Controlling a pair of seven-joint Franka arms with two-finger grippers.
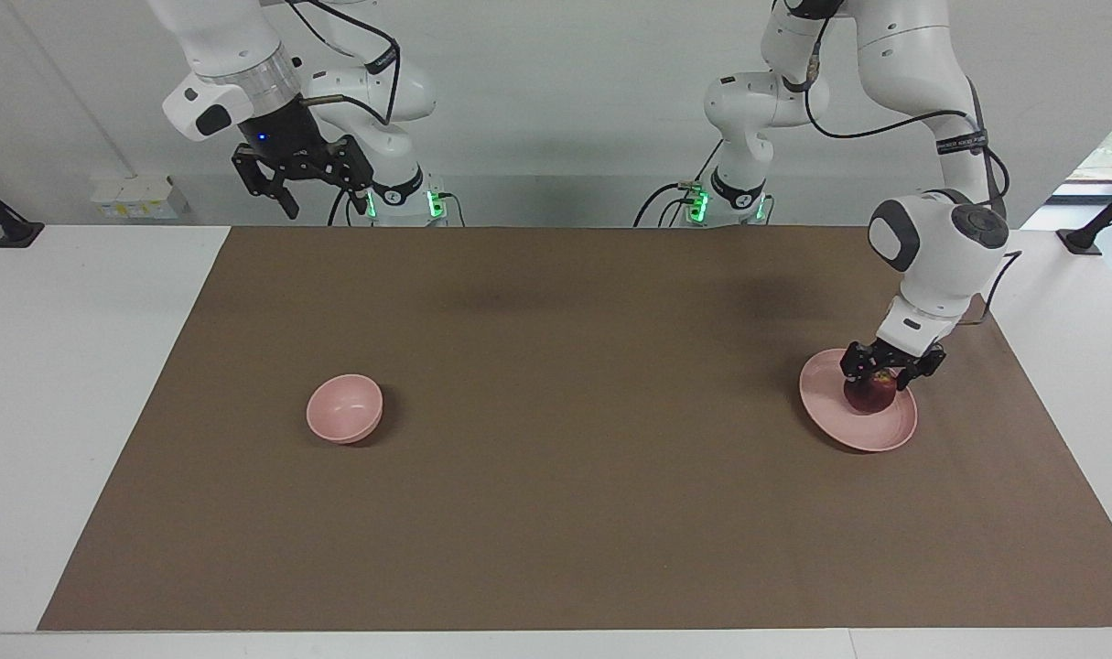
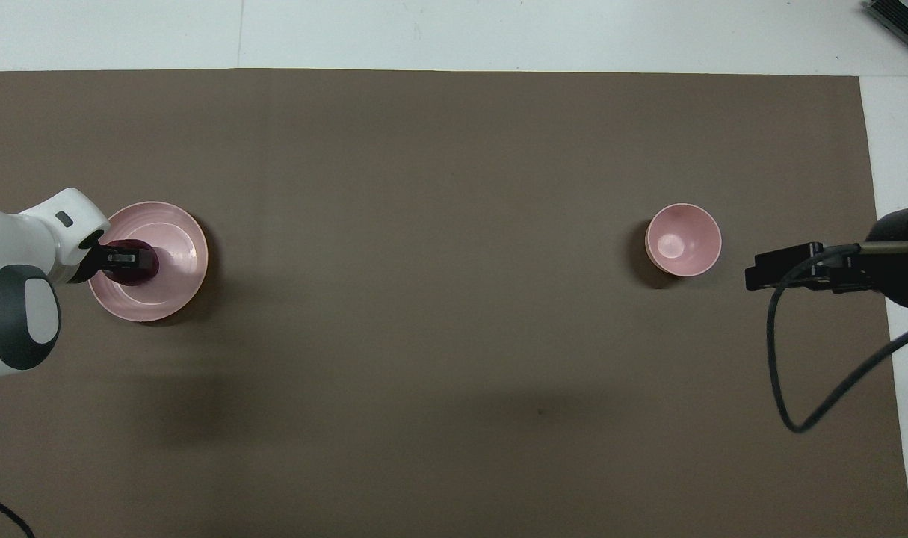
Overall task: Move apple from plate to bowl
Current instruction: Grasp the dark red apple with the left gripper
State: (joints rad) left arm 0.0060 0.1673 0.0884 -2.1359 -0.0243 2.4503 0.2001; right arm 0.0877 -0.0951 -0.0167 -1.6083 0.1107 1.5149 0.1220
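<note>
The small dark red apple lies on the wide pale pink plate at the left arm's end of the brown mat. My left gripper is down on the plate, its fingers closing on the two sides of the apple. In the overhead view the left gripper covers most of the apple on the plate. The small pale pink bowl stands empty toward the right arm's end and also shows in the overhead view. My right gripper waits open and empty, high above the right arm's end of the mat.
The brown mat covers most of the white table. A black cable hangs from the right arm over the mat's end. A small white box sits at the wall off the mat.
</note>
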